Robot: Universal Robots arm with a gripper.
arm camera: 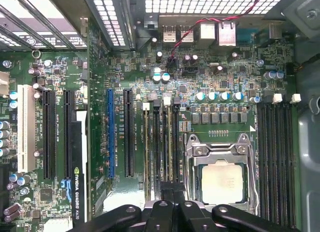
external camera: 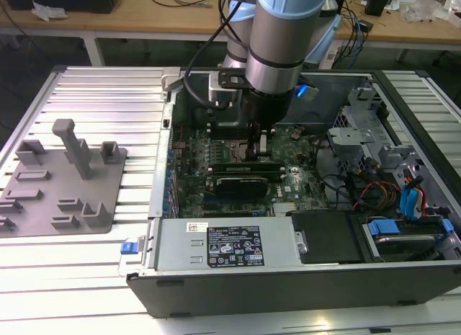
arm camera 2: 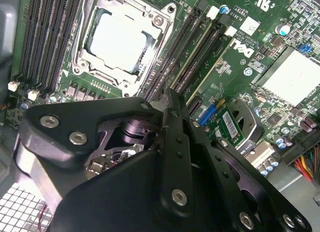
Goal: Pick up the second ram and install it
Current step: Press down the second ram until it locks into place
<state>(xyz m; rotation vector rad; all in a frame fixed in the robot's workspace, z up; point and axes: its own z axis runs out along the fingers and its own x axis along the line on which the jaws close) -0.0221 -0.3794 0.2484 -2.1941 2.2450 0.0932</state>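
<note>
We see the hand [external camera: 253, 149] lowered inside the open computer case [external camera: 288, 277], over the memory slots [arm camera: 161, 147] beside the processor [arm camera: 222, 181] — its fingers are shut. A green stick, likely the second ram [arm camera 2: 200, 77], sits in a slot near the processor. The case rests on a ribbed metal counter [external camera: 108, 97]; a grey fixture [external camera: 61, 180] lies beside it — wooden benches [external camera: 180, 18] behind.
</note>
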